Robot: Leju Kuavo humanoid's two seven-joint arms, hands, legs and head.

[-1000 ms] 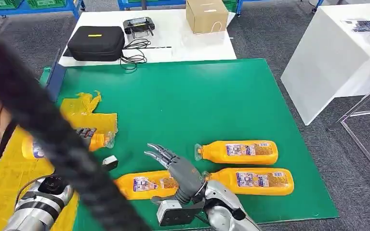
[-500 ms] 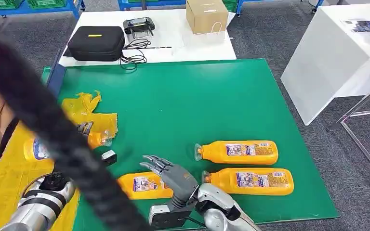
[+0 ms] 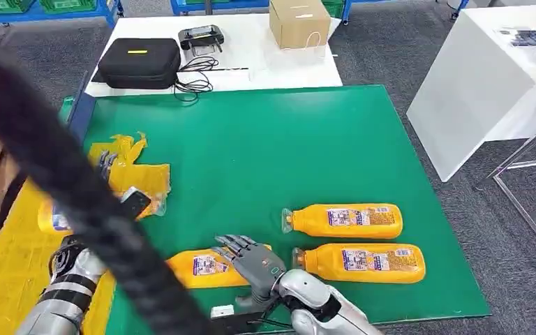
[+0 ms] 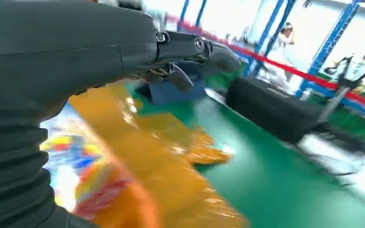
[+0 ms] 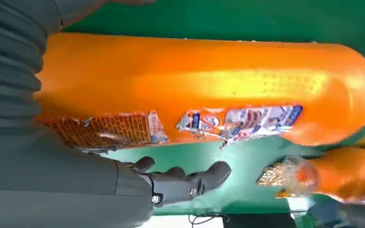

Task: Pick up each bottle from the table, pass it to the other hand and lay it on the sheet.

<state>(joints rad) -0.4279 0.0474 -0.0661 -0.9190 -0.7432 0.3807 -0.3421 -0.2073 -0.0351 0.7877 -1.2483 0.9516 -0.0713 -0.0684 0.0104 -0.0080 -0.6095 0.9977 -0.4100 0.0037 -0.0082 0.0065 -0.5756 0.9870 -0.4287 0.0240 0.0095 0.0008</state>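
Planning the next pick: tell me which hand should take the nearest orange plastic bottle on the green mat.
Right. The right hand hovers open directly over the nearest orange plastic bottle; the left hand is off over the yellow sheet.

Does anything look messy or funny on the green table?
Yes. The yellow sheet is crumpled and bunched up at the table's left side instead of lying flat. All the orange bottles lie on their sides. A thick black cable hangs blurred across the head view, hiding part of the scene.
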